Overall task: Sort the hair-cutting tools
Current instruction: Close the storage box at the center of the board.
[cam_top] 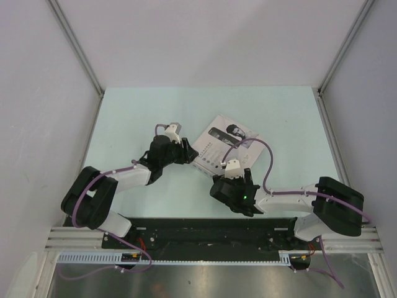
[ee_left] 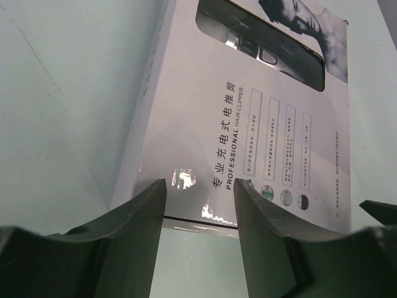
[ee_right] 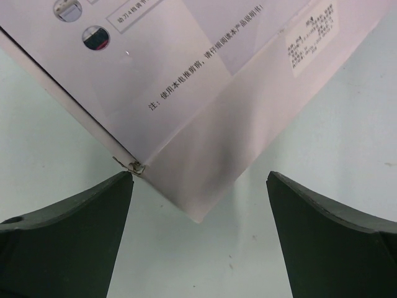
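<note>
Green table (cam_top: 124,118), "PROFESSIONAL HAIR CLIPPER" box (ee_left: 205,93), right end effector (ee_right: 200,174) spread

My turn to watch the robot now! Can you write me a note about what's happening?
Left gripper: open, jaws at one edge of the white box, holding nothing.
Right gripper: wide open, a box corner between its jaws, not gripped.
Things: the box lies flat on the table and looks closed; no hair-cutting tools show outside it.
Done: nothing sorted that shows.
Left: probably open the box, then take out and sort the tools.
</note>
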Controlling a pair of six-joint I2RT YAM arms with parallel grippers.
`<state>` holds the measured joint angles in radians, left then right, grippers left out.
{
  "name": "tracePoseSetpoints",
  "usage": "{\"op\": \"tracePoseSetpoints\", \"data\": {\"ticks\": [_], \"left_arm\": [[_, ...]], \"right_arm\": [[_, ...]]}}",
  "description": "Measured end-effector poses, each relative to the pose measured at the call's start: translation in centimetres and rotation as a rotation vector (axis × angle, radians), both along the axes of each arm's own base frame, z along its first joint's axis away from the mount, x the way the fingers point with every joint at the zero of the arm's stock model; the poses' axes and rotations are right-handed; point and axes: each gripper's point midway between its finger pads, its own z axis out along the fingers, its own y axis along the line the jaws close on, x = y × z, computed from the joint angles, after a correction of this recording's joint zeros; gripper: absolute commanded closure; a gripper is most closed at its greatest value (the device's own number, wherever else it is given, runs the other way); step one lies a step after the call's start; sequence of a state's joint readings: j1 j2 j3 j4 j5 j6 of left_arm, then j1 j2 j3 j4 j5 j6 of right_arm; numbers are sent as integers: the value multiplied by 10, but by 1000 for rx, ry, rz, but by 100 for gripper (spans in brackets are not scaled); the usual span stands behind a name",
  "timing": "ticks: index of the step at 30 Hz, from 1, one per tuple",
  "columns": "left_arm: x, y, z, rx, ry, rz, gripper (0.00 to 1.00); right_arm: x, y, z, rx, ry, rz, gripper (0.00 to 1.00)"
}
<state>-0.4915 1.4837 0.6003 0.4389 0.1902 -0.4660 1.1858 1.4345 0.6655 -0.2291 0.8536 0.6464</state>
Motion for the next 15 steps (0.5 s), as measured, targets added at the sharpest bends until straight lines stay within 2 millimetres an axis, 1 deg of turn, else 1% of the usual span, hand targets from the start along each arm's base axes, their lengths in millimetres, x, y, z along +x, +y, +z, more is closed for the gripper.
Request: {"op": "tracePoseSetpoints", "data": {"ticks": [4,10,15], "left_arm": [[1,-1,0,-1,-2,-1,45],[1,-1,0,-3,-5,-3,46],[1,-2,0,-3,-5,-3,46]], "right_arm": [[0,-8,3,-5,-4,-25,10],[1,-21,17,23,-17,-66,13],[7,-32,28,53,-40,-104,15]]}}
